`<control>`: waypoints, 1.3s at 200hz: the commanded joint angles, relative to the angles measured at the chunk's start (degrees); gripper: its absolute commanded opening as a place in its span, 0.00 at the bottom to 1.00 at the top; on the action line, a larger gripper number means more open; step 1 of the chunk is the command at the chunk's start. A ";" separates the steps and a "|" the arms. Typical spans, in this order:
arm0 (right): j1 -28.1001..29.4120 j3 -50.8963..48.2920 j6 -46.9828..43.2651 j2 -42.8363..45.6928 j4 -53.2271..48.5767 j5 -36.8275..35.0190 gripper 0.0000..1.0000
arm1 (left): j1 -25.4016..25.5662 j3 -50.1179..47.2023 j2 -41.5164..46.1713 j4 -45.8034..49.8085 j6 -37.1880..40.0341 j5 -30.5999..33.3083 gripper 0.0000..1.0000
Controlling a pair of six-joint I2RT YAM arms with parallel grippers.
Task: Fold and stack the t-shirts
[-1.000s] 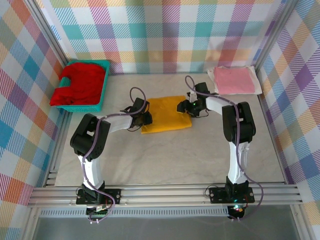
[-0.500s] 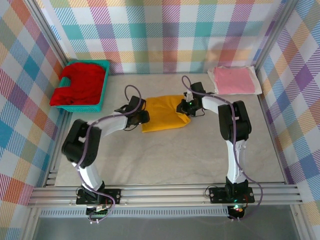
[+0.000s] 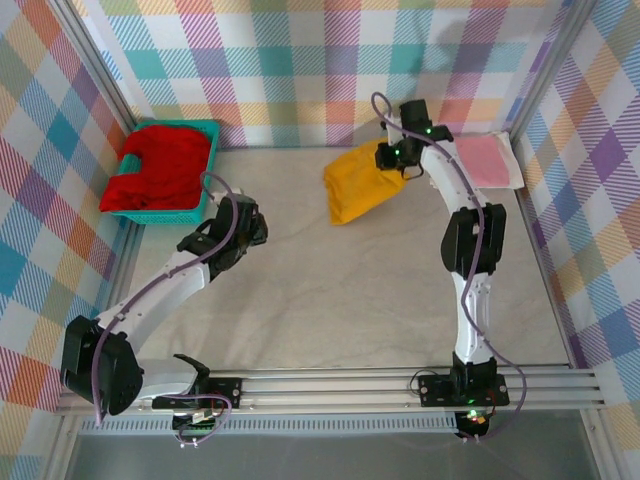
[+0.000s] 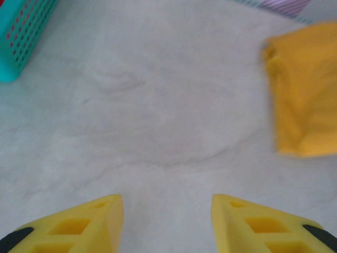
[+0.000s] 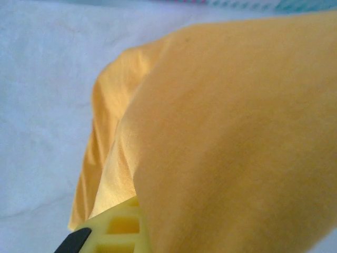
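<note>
The folded mustard-yellow t-shirt (image 3: 358, 187) hangs off the table at the back centre. My right gripper (image 3: 393, 156) is shut on its upper right corner. In the right wrist view the yellow cloth (image 5: 226, 132) drapes over the jaws, with one finger (image 5: 111, 227) showing under it. The pink t-shirt (image 3: 482, 160) lies folded at the back right, just beyond the right gripper. The red t-shirt (image 3: 160, 168) sits crumpled in the teal basket (image 3: 200, 200). My left gripper (image 3: 250, 224) stands open over bare table, its jaws (image 4: 167, 204) empty, and the yellow t-shirt (image 4: 305, 89) is ahead to its right.
The teal basket (image 4: 21, 37) is at the back left, close to the left gripper. Plaid walls close off the back and both sides. The grey tabletop (image 3: 340, 290) spreads across the middle and front.
The right gripper shut on the yellow t-shirt and carried it up and toward the back right. The left gripper let go, opened, and drew up and to the left.
</note>
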State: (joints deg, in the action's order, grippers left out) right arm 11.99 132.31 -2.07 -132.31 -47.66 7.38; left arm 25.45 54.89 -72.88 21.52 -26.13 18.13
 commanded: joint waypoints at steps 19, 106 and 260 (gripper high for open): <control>-3.37 20.02 -16.14 -9.04 -11.81 -10.22 0.00 | -0.84 -1.28 1.34 3.49 -0.14 2.40 0.48; -12.62 23.17 -27.46 -7.18 0.98 -11.65 0.00 | -0.85 -3.57 -0.06 3.69 -0.06 1.82 0.48; -22.86 24.88 -28.88 -17.72 14.62 -17.73 0.00 | -0.85 -1.14 1.24 8.23 0.66 3.65 0.48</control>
State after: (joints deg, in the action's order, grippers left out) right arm -9.69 155.76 -29.50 -149.51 -38.17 -6.57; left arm 25.19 51.51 -72.88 27.51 -26.06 20.27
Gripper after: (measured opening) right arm 0.230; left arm 0.484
